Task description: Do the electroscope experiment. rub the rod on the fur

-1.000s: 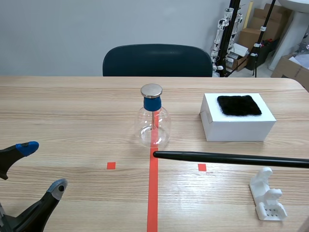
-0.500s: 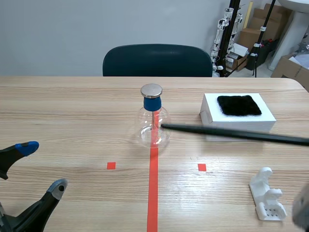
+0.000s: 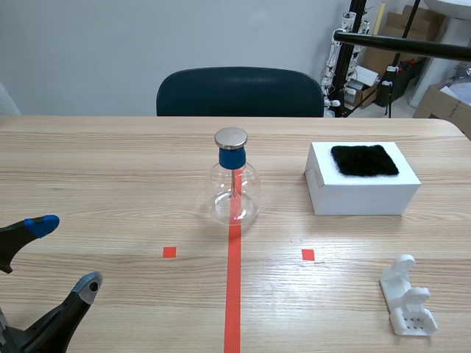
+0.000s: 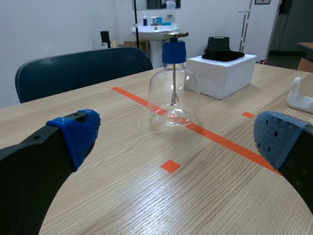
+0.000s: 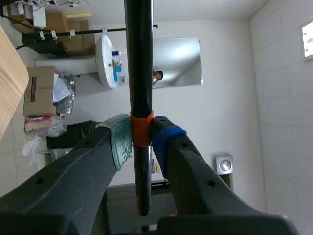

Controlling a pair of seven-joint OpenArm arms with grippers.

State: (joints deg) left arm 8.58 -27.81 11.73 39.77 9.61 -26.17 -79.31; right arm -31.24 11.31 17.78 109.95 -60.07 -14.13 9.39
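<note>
Right pincer (image 5: 142, 137) is clenching the black rod (image 5: 138, 58). Its grey-green pad (image 5: 121, 139) and blue pad (image 5: 164, 142) are pressing on either side of an orange band (image 5: 142, 131) wrapped round the rod. A short stub of rod is sticking out behind the grip, and the long part is running out ahead of the fingers. This pincer itself is not showing in the scene view. There the rod is coming in from the right side, lifted high off the desk (image 3: 110, 169), roughly level, with its free end pointing left above the far right corner. It is touching nothing on the desk.

Left pincer (image 3: 65, 254) is hanging low over the near left corner. It is released, with its fingers spread wide and nothing between them.

The fur (image 3: 364, 159), a flat black patch, is lying on top of a white box (image 3: 360, 193). The box is sitting toward the desk's right edge, well below the rod and apart from it.

The electroscope (image 3: 234, 187), a clear glass flask, is standing upright around the desk's middle on the red tape line, left of the box. It is wearing a blue cap (image 3: 232, 157) with a metal disc (image 3: 231, 137) on top.

A white plastic stand (image 3: 407, 298) is lying near the near right corner. A dark chair (image 3: 239, 92) is standing behind the far edge.
</note>
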